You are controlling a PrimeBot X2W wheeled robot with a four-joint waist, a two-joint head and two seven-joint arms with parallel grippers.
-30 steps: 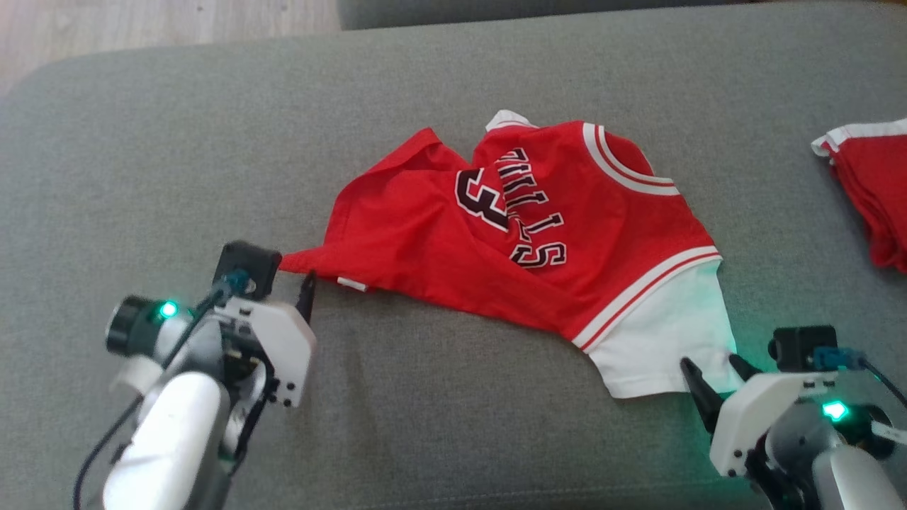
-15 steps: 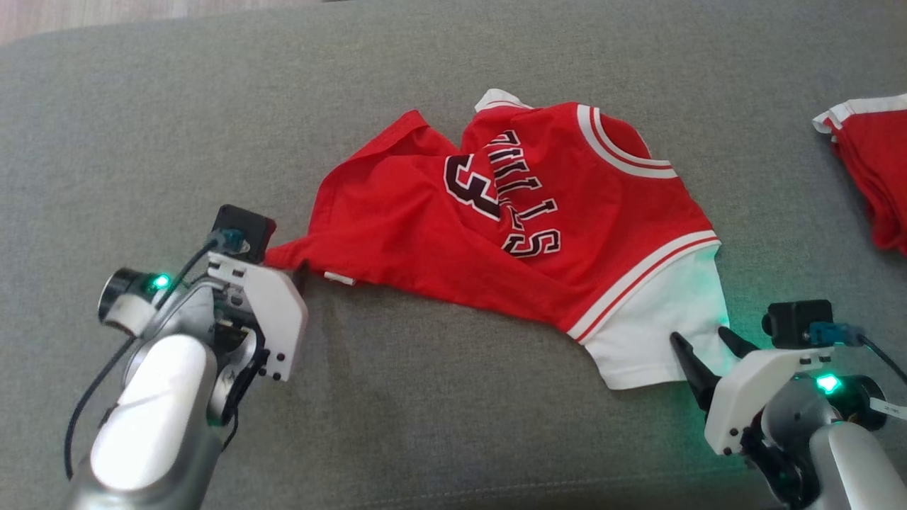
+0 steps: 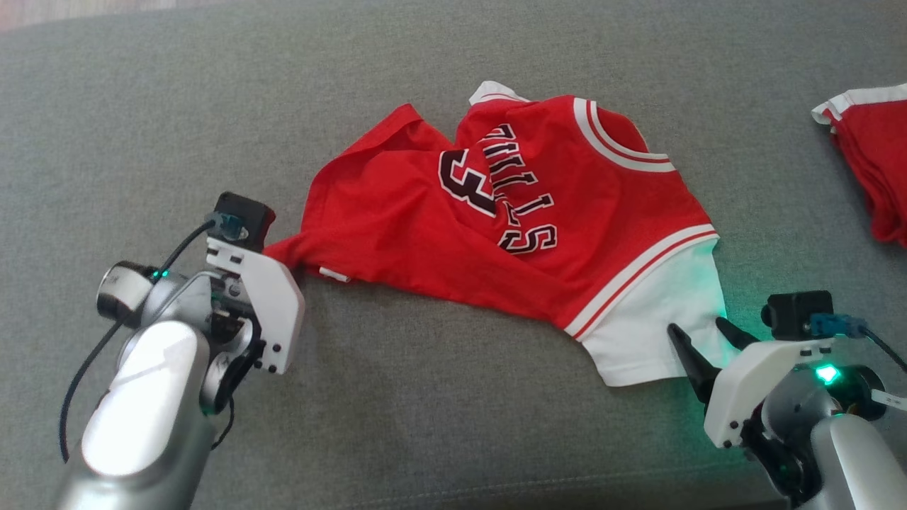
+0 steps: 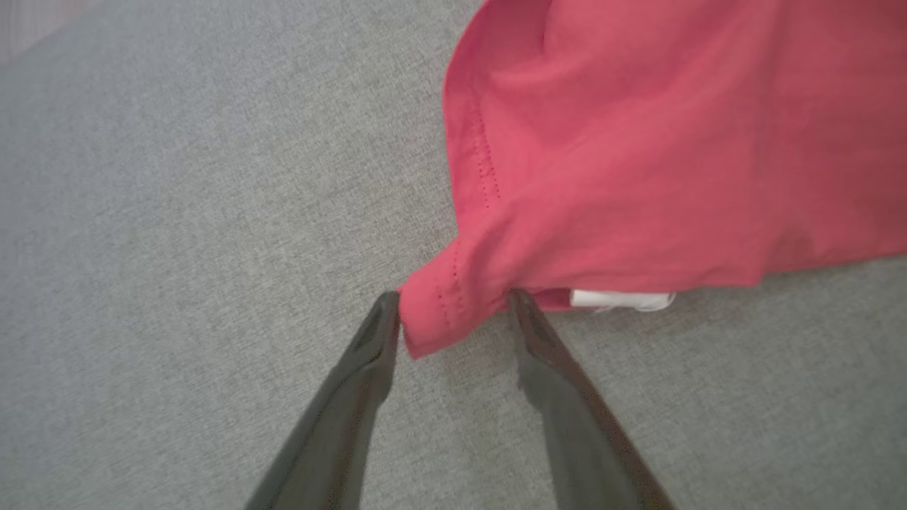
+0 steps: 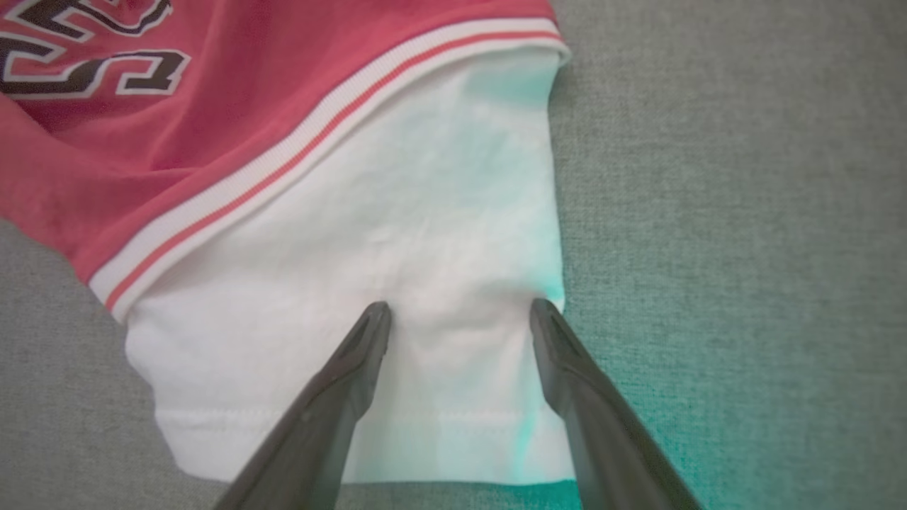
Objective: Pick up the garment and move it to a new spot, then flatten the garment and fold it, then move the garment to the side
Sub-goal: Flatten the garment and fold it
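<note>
The garment (image 3: 439,241) is a red jersey with black lettering and a white sleeve (image 3: 659,326), lying rumpled on the grey cushion. My left gripper (image 4: 453,308) is at its left hem corner (image 4: 432,319). The fingers stand apart with that red corner between the tips, and the cloth brushes both. In the head view the gripper's white mount hides those fingers. My right gripper (image 3: 698,327) is open low over the white sleeve (image 5: 397,234), with its two fingertips (image 5: 379,319) resting on the cloth near the sleeve's hem.
The grey cushion (image 3: 142,106) spreads wide on every side of the jersey. A second red garment with white trim (image 3: 871,170) lies at the right edge. A strip of wooden floor (image 3: 42,10) shows at the top left.
The whole picture has shifted upward, so the camera moved. My left gripper has come down onto the red hem corner, and its fingertip is now hidden under the mount. The right gripper stays over the sleeve.
</note>
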